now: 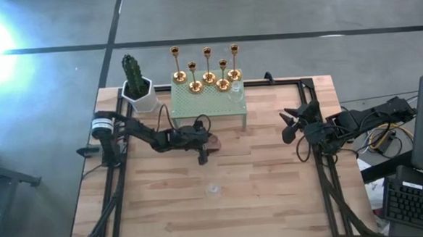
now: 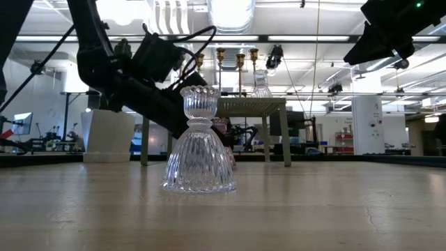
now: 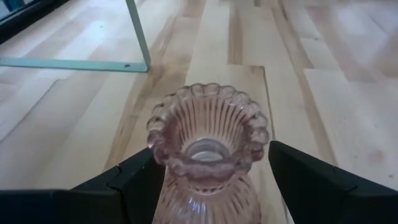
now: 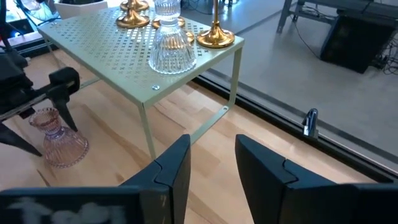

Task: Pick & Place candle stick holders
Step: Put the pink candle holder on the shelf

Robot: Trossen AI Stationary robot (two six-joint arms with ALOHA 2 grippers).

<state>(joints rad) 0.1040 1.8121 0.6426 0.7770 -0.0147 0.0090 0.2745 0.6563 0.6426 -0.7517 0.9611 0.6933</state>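
Candle holders are spread over three spots. Five gold holders (image 1: 207, 68) stand on the back half of the green perforated stand (image 1: 208, 103), and a clear glass holder (image 4: 170, 43) stands on the same stand near its front right corner, beside one of the gold bases. A second clear glass holder (image 2: 199, 143) stands alone and upright on the wooden worktop (image 1: 273, 195), well in front of the stand. A pink glass holder (image 3: 208, 149) stands upright on the worktop just in front of the stand's front edge.

No writing can be read on any of these.

The left claw (image 3: 208, 180) is low at the pink holder, its fingers (image 3: 134, 180) spread wide on either side of the ribbed body, with a gap showing on each side. The right claw (image 4: 211, 165) hovers at the right of the worktop, fingers fairly close together and holding nothing. A cactus in a white pot (image 1: 137, 90) sits left of the stand.
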